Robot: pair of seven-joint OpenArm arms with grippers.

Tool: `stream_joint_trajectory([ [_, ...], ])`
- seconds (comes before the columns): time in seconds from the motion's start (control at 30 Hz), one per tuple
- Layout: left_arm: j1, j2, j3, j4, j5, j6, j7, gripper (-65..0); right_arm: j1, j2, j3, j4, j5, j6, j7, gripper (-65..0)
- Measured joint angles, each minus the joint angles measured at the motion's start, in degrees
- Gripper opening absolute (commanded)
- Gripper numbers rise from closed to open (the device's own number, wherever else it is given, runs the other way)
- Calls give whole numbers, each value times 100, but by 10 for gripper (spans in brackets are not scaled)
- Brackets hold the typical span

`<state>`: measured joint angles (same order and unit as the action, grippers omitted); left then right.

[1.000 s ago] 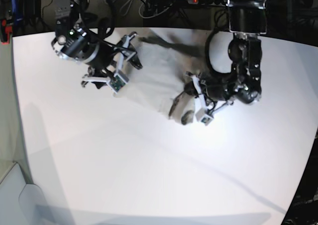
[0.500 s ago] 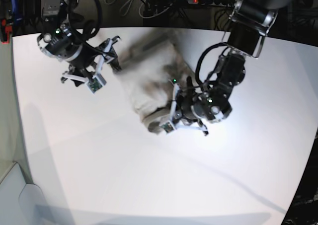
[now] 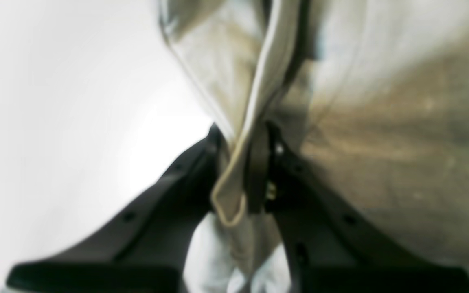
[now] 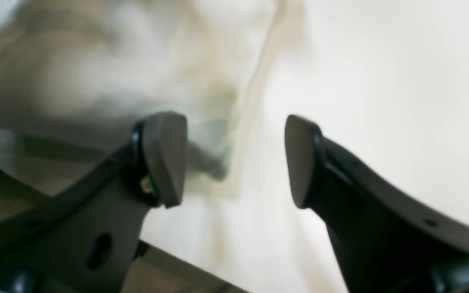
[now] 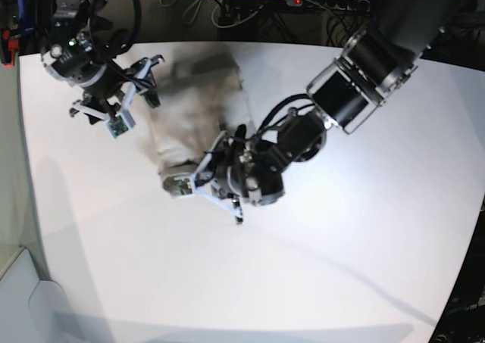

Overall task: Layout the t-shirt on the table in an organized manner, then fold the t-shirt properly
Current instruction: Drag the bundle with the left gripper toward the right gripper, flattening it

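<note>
1. Tabletop: the table (image 5: 250, 275) fills the near part of the base view, smooth and white, with soft shadows falling across its near edge.
2. The left gripper (image 5: 184, 185) lies low over the table's middle, its arm reaching in from the far right corner and bending down and leftward, with the wrist turned so the fingers point to the view's left.
3. In the left wrist view, the left gripper (image 3: 240, 167) has its two dark fingers pinched tight on a seamed edge of the t-shirt (image 3: 381, 122), a fold of cloth poking out between them.
4. The t-shirt (image 5: 193, 112) lies bunched in a long crumpled heap on the table, running from the left gripper up toward the far edge, left of centre.
5. The right gripper (image 5: 146, 78) hangs near the far left of the table, just beside the upper left side of the heap, its arm coming down from the far left corner.
6. The right wrist view shows the right gripper (image 4: 234, 158) with its jaws spread wide and nothing between them; blurred pale cloth of the t-shirt (image 4: 96, 73) lies beyond the fingertips.
</note>
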<state>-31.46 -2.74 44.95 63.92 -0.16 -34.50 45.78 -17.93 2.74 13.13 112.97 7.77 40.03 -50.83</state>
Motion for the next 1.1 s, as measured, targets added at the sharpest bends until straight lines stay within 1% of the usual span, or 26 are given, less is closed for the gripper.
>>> stream_joint_trajectory([
  [0.07,-129,146,256,-280,398,2,-66,-648,-2,13,33,-2,-2,-2,-28,-269],
  [0.13,-140,334,354,-494,898,2,-116,-648,11,24,31,-2,2,0,-13,-269],
  [0.23,-125,518,369,-656,1552,-13,-435,-648,4,24,26,-2,0,0,-15,-269],
  [0.3,-120,579,398,-695,1812,-20,-518,-648,2,24,26,-2,2,-2,-9,-269],
  [0.43,-109,660,398,-699,1969,-22,-525,-648,11,26,28,-2,0,-2,-11,-269],
  [0.53,-111,723,398,-671,1963,-22,-518,-648,11,24,28,-2,0,-2,-11,-269],
  [0.77,-186,728,398,-632,1965,-26,-529,-644,28,24,26,-2,0,-2,-11,-269],
  [0.8,-208,726,398,-601,1965,-24,-529,-634,28,24,28,-2,0,-2,-9,-269],
  [0.83,-225,728,398,-581,1965,-26,-531,-614,31,26,28,-2,0,-2,-9,-269],
  [0.87,-240,732,398,-568,1965,-26,-525,-580,31,26,26,-2,0,0,-9,-269],
  [0.93,-254,739,398,-568,1965,-24,-514,-477,31,26,26,-2,0,-2,-2,-269],
  [1.0,-249,732,398,-568,1965,-24,-505,-360,31,26,28,-2,0,-2,4,-269],
  [1.03,-249,734,398,-568,1965,-24,-487,-314,31,26,26,-2,0,-2,9,-269],
  [1.07,-251,734,398,-568,1969,-24,-490,-292,33,24,26,-2,0,0,9,-269],
  [1.1,-254,732,398,-568,1969,-24,-492,-287,31,24,26,-2,0,-2,9,-269],
])
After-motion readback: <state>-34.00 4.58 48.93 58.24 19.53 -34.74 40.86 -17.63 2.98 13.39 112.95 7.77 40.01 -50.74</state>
